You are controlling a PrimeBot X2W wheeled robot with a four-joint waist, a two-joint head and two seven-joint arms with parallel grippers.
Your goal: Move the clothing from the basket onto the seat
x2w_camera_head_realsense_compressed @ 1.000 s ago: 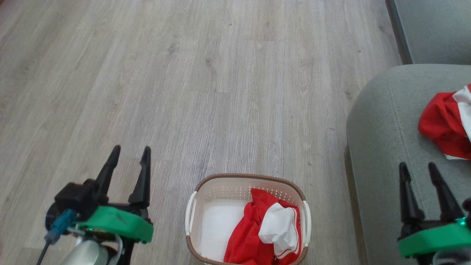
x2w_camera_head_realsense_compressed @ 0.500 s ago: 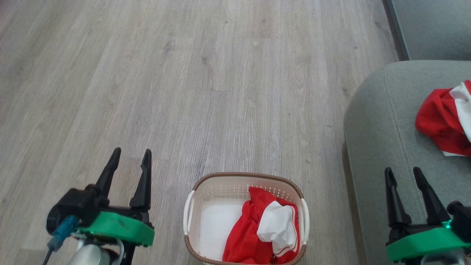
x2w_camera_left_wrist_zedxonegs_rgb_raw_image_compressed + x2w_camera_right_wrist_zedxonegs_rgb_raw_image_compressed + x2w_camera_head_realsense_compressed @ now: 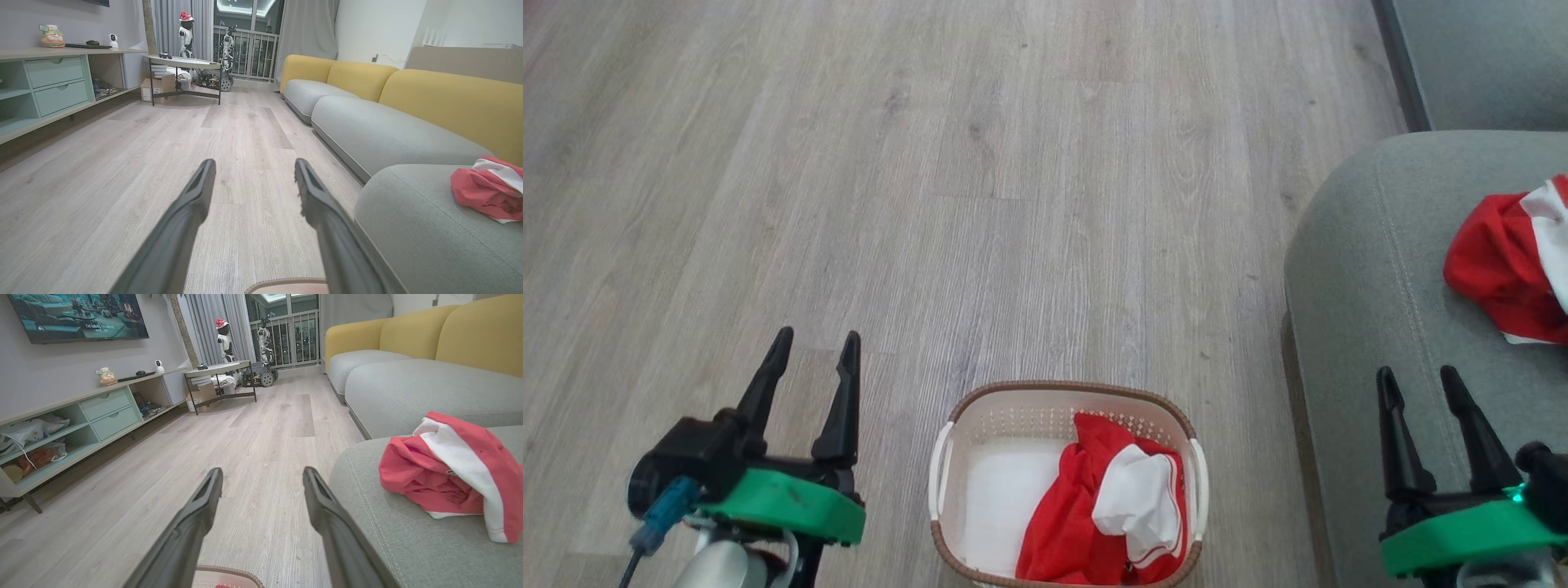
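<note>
Head view: my left gripper [image 3: 818, 332], lower left, fingers spread and empty, hangs over the floor [image 3: 1013, 204], well apart from the basket [image 3: 1062, 387]. The basket stands on the floor at bottom centre, between my two grippers and near the seat [image 3: 1364, 269]. Clothing [image 3: 1078, 514], red with a white fold on top, is heaped in the basket's right half; the left half shows its white bottom. My right gripper [image 3: 1415, 371], lower right, is released, fingers apart, nothing between them, over the seat's near edge. A second garment [image 3: 1494, 261], red and white, lies on the seat beyond my right gripper, clear of both fingers and cut by the view's right edge. Another cushion [image 3: 1486, 65] lies past the seat, a dark gap between them. Left wrist view: my fingers part over floor, basket rim at the bottom edge, seat and garment to the right. Right wrist view: my fingers part likewise; the garment rests on the seat right of them, untouched; the basket rim shows below with a trace of red
</note>
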